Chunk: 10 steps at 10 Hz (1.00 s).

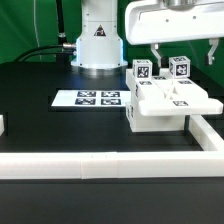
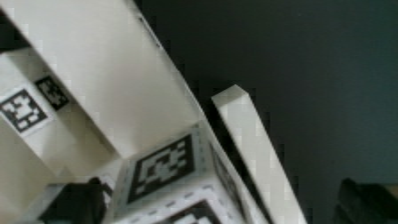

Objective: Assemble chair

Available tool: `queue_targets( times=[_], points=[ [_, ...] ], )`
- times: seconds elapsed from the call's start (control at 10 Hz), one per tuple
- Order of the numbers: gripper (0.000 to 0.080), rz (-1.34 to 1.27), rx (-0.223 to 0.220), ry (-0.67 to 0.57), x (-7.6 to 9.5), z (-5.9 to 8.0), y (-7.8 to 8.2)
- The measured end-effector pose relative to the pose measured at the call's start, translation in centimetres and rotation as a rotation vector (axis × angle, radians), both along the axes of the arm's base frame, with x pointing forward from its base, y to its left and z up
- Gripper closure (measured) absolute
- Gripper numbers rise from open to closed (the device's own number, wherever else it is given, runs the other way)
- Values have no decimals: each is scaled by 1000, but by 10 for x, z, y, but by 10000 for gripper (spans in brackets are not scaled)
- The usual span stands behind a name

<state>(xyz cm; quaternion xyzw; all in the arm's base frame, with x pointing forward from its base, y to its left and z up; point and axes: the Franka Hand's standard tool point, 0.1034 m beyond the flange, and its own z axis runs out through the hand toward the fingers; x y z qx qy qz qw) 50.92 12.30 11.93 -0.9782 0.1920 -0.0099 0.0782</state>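
The border rail (image 1: 110,165) is lying nearest; beyond it the chair (image 1: 165,100) is sitting half-built on the table (image 1: 40,125), to the exterior view's right of the marker board (image 1: 98,98). The gripper (image 1: 182,50) is hovering just above its tagged posts; it is open; it should be descending squarely, centred over one post.

Backdrop: a green wall (image 1: 35,25) fills the far side of the exterior view, evenly lit.
Cable: a dark cable (image 1: 40,48) loops down in front of the green wall to the bench edge.
Bench: a black bench (image 1: 40,125) with a matte top and soft reflections.
Marker board: the marker board (image 1: 90,98) lies flat near the middle of the bench.
Border: a long low white rail (image 1: 100,165) runs along the near edge and turns up the exterior view's right.
Light: bright, diffuse, with no hard shadows.
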Motion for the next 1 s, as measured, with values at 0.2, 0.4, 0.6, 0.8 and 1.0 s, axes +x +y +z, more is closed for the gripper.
queue_targets(
  times=[0.2,0.4,0.6,0.8,1.0],
  points=[
    [151,136,-7,-21,0,0,-1],
    [151,218,-11,-34,0,0,-1],
    [419,217,-11,-34,0,0,-2],
    [517,217,-11,-34,0,0,-2],
    [517,171,-9,-27,0,1,-1]
  ],
)
